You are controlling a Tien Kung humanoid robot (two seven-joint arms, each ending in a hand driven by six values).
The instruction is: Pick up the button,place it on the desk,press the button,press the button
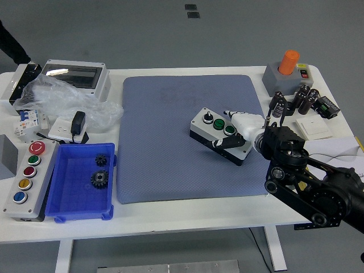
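While right hand rests on button box, fingers extended.

The right arm, entering from the lower right of the frame, is black throughout, built of thick segments with rounded joint housings. Small round silvery fasteners dot the links near the lower right. A broad rounded block sits at the wrist, with a short silvery-grey collar where it meets the hand. The right hand, right of the frame's centre, has a white shell over its back and dark, slim fingers with black jointed links. At the upper left edge of the frame a dark sleeve of a person shows.
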